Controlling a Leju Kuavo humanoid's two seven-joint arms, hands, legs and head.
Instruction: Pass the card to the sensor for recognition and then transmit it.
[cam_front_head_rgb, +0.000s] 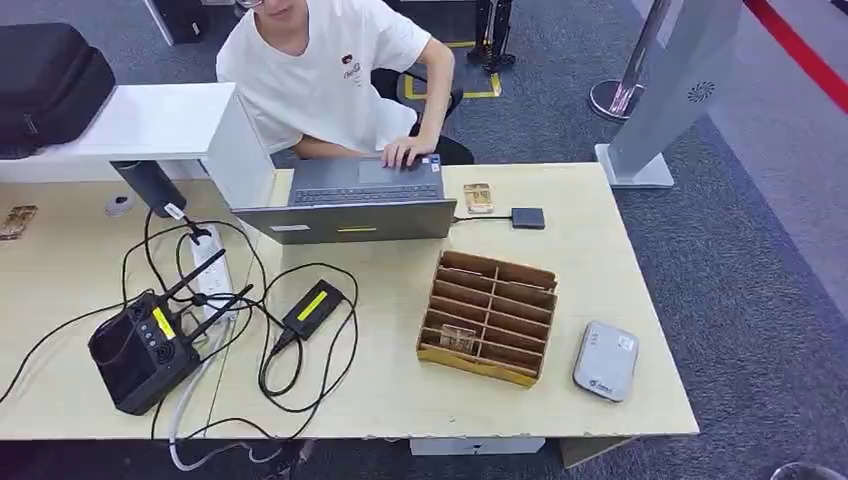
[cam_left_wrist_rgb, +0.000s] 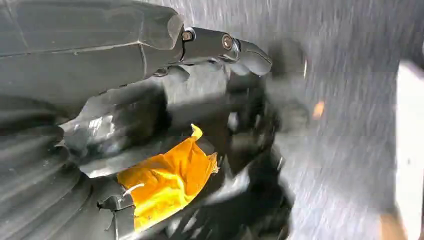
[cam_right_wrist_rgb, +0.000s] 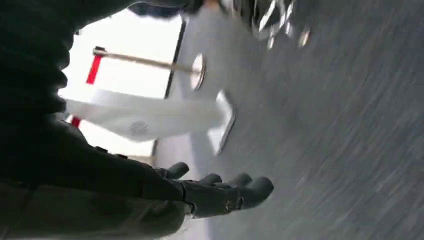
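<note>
A wooden slotted rack (cam_front_head_rgb: 488, 316) stands on the table (cam_front_head_rgb: 380, 400), right of centre. A small card (cam_front_head_rgb: 458, 338) sits in one of its front-left slots. Just right of the rack lies a grey-white rounded sensor box (cam_front_head_rgb: 605, 360). My left hand (cam_left_wrist_rgb: 165, 55) hangs over blurred grey floor with fingers stretched out and nothing in them; orange tape (cam_left_wrist_rgb: 167, 182) is on its wrist part. In the right wrist view my right hand (cam_right_wrist_rgb: 200, 192) is also held out flat and empty, above grey carpet.
A person in a white shirt (cam_front_head_rgb: 325, 70) types on a laptop (cam_front_head_rgb: 355, 200) across the table. Another card (cam_front_head_rgb: 478, 197) and a small dark box (cam_front_head_rgb: 528, 217) lie beside the laptop. A black controller (cam_front_head_rgb: 140, 350), a power brick (cam_front_head_rgb: 312, 308) and cables crowd the left side. A grey kiosk stand (cam_front_head_rgb: 665, 90) rises at the right.
</note>
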